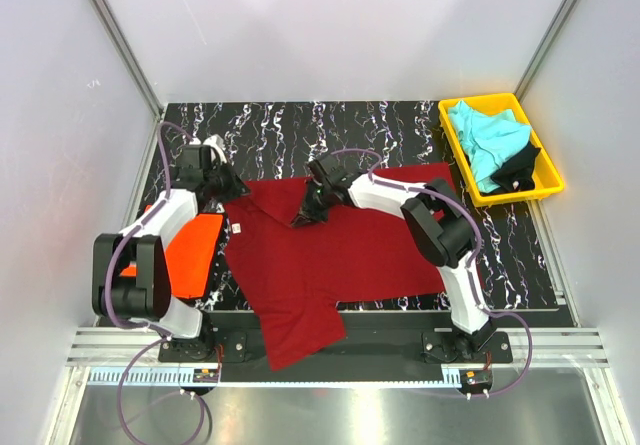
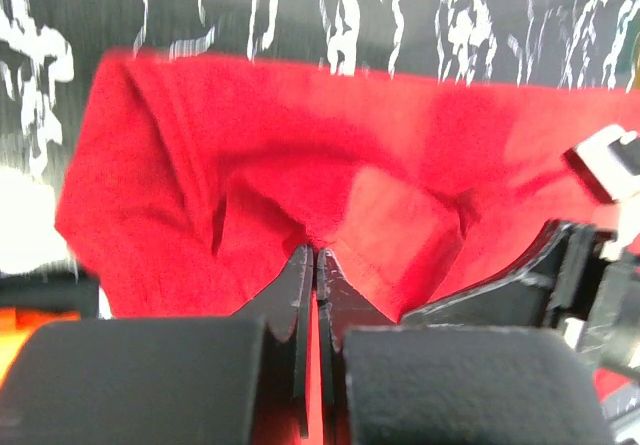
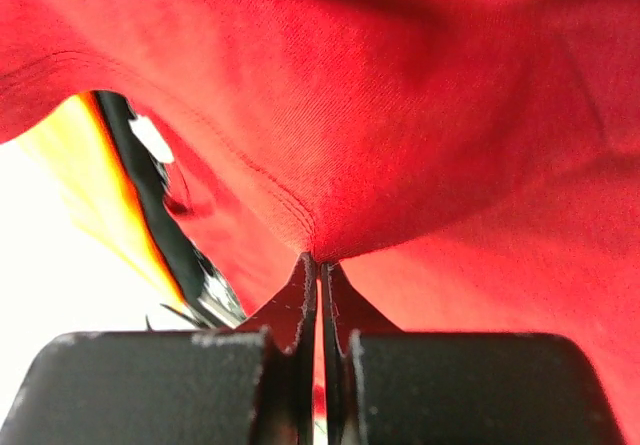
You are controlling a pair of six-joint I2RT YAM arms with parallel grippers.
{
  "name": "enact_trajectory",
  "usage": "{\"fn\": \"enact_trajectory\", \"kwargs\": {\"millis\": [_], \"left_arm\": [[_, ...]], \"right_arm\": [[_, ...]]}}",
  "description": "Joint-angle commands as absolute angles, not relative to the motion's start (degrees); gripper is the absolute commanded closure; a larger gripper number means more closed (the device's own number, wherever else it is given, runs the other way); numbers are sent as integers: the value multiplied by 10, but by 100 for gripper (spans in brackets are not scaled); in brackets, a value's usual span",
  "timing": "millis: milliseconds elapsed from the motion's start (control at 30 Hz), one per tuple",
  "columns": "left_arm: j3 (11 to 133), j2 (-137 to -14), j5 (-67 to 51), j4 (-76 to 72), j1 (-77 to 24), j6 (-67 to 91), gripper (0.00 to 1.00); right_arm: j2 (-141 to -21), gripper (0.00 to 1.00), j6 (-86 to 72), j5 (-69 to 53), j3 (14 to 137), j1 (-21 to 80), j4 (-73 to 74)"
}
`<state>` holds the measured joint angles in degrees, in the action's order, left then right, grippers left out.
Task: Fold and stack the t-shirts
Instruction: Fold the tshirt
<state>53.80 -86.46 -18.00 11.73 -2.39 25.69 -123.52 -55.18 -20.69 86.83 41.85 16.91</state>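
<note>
A large dark red t-shirt [image 1: 330, 255] lies spread over the middle of the black marbled table, its white neck label [image 1: 238, 229] at the left and one part hanging over the near edge. My left gripper [image 1: 238, 191] is shut on the shirt's far left edge [image 2: 300, 165]. My right gripper [image 1: 302, 217] is shut on a fold of the same shirt [image 3: 400, 115] near its upper middle. A bright orange t-shirt [image 1: 195, 255] lies folded at the left under my left arm. A turquoise t-shirt [image 1: 485, 137] and a black one [image 1: 515, 165] lie in the yellow tray.
The yellow plastic tray [image 1: 553, 175] stands at the far right of the table. White walls and metal frame posts close the space on three sides. The arm bases sit on a rail at the near edge.
</note>
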Motion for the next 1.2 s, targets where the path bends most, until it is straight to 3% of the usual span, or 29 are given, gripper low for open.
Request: {"fn": "enact_trajectory", "kwargs": {"millis": [0, 467, 1167], "left_arm": [[501, -810, -184, 130, -25, 258, 100], [398, -715, -195, 196, -28, 295, 100], [318, -688, -211, 229, -29, 359, 100]], "right_arm": [[-1187, 100, -466, -256, 853, 416, 188], [-1143, 100, -389, -278, 800, 384, 238], [-1137, 100, -348, -297, 767, 358, 265]]}}
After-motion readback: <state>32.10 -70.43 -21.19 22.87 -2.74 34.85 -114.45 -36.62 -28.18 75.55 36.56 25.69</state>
